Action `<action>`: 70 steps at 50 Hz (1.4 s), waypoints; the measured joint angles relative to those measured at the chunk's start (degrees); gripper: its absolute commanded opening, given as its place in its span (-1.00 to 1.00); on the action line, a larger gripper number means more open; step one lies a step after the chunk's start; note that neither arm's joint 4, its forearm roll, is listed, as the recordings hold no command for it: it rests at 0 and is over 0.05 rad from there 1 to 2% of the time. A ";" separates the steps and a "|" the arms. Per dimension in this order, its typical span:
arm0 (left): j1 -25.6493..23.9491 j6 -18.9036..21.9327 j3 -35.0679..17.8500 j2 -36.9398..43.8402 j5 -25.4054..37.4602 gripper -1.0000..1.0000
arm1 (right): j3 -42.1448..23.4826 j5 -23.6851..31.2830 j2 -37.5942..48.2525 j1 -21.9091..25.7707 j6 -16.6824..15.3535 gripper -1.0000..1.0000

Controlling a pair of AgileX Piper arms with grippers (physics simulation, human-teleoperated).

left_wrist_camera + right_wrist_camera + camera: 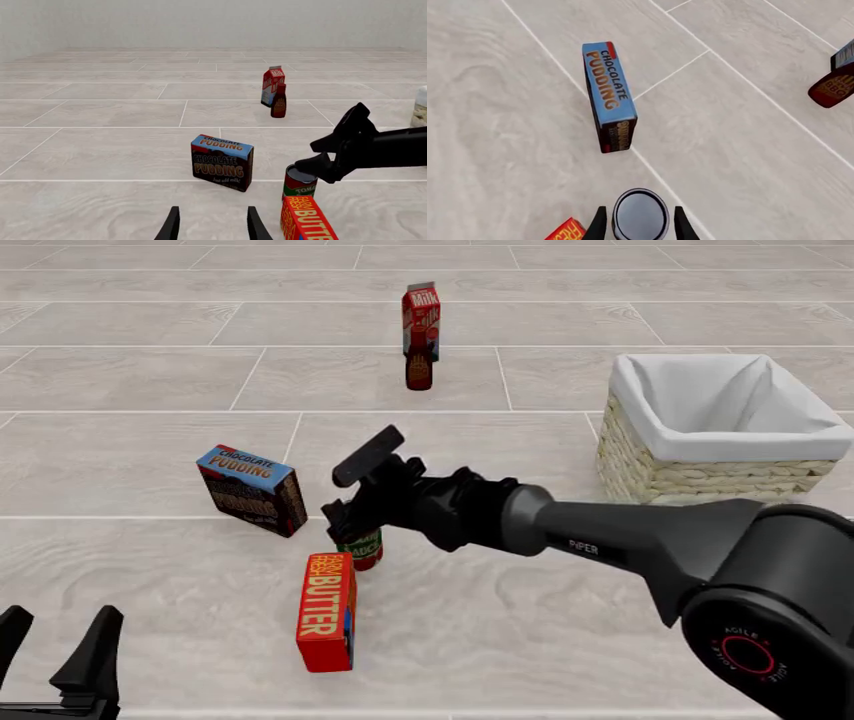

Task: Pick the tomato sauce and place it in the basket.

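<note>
Your right gripper (637, 227) sits low over the tomato sauce (639, 217), a short red can with a green label band and a dark top. One finger stands on each side of the can. In the right wrist view the fingers look close against its sides, but you cannot tell from these pictures whether they are pressing on it or only bracketing it.

The can stands upright on the floor (160, 380), just beyond the far end of the red butter box (327, 610) and near the chocolate pudding box (251, 490). It does not look lifted.

The basket (667, 475), pale wicker with a white cloth lining, sits well apart to the right, and nothing shows inside it.

So the reach looks finished and the grasp is at hand. Left for you: close firmly, lift clear of the butter box, carry the can right, and release it in the basket.

Your left gripper (54, 645) hangs open and empty at the near left corner, well away from the work.
</note>
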 measured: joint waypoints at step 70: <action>0.00 0.00 0.00 0.00 0.00 1.00 | -1.89 -1.21 4.74 -0.30 1.23 1.00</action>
